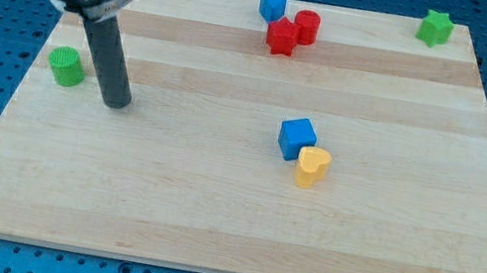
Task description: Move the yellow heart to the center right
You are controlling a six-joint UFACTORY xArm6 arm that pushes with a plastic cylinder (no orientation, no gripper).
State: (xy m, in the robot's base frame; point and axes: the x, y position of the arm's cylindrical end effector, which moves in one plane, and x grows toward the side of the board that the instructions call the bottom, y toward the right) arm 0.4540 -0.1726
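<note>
The yellow heart lies just below the board's middle, touching the lower right side of a blue cube. My tip rests on the board at the view's left, far to the left of the heart, with a green cylinder just to its left. The rod rises up to the arm's grey body at the view's top left.
A blue block, a red star-like block and a red cylinder cluster at the top middle. A green star block sits at the top right corner. The wooden board lies on a blue perforated table.
</note>
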